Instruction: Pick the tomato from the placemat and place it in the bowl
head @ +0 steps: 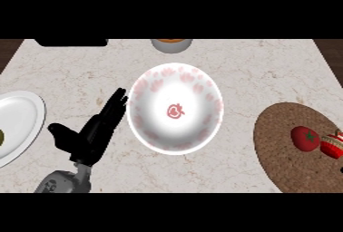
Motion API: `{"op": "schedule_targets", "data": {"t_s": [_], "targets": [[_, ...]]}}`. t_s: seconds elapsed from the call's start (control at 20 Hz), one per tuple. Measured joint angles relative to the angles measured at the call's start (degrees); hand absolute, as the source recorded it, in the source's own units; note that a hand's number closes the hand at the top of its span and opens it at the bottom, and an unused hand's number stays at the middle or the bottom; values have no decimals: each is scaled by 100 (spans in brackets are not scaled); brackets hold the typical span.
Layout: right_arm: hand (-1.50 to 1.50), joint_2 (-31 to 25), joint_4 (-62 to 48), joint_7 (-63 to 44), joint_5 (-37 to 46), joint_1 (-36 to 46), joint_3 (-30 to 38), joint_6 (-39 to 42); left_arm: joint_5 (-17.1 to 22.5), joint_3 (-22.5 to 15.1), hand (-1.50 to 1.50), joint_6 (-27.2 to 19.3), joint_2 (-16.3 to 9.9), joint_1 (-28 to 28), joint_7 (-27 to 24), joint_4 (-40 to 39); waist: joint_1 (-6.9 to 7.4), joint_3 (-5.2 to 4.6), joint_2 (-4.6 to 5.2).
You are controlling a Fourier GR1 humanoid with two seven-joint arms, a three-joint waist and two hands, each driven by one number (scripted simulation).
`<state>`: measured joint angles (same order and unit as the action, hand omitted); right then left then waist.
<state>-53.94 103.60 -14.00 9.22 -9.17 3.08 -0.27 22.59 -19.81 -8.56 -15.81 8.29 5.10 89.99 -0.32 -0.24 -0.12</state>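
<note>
Meanwhile, the tomato [305,138] is lying on the brown placemat [281,131] at the desk's [254,59] right, well apart from the bowl [175,108]. Left hand [94,131] is resting beside the bowl, fingers straight, holding nothing.

Single head view — steeply down over the counter [241,59].

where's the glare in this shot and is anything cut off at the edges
Head view: the bowl glows brightest at its centre, though the pink pattern there still shows; the left hand shows as a flat black shape; the plate and the cupcake beside the tomato are cut by the edges.
</note>
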Motion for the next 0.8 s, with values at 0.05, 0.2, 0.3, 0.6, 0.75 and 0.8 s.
{"op": "schedule_targets", "data": {"t_s": [0.05,0.2,0.3,0.6,0.75,0.8], "targets": [[-150,-119,160,-358,-22,29,-25,171,35,44,0,36,-17,12,14,-1,5,0,1],[-150,-323,287,-1250,-85,336,-238,675,20,40,0,93,25,41,20,-27,72,5,17],[-150,-326,339,-1836,-202,627,-389,977,45,93,0,167,-2,39,48,-4,101,8,21],[-150,-32,3,-3106,-366,1517,-871,1688,-4,156,0,362,23,-69,-18,-9,132,15,27],[-150,164,-316,-3492,-270,1872,-1025,1955,-104,176,0,326,109,-44,25,-10,118,19,25],[-150,253,-312,-3622,-242,1915,-1065,2017,-161,188,0,322,177,-5,-24,-131,100,20,25]]}}
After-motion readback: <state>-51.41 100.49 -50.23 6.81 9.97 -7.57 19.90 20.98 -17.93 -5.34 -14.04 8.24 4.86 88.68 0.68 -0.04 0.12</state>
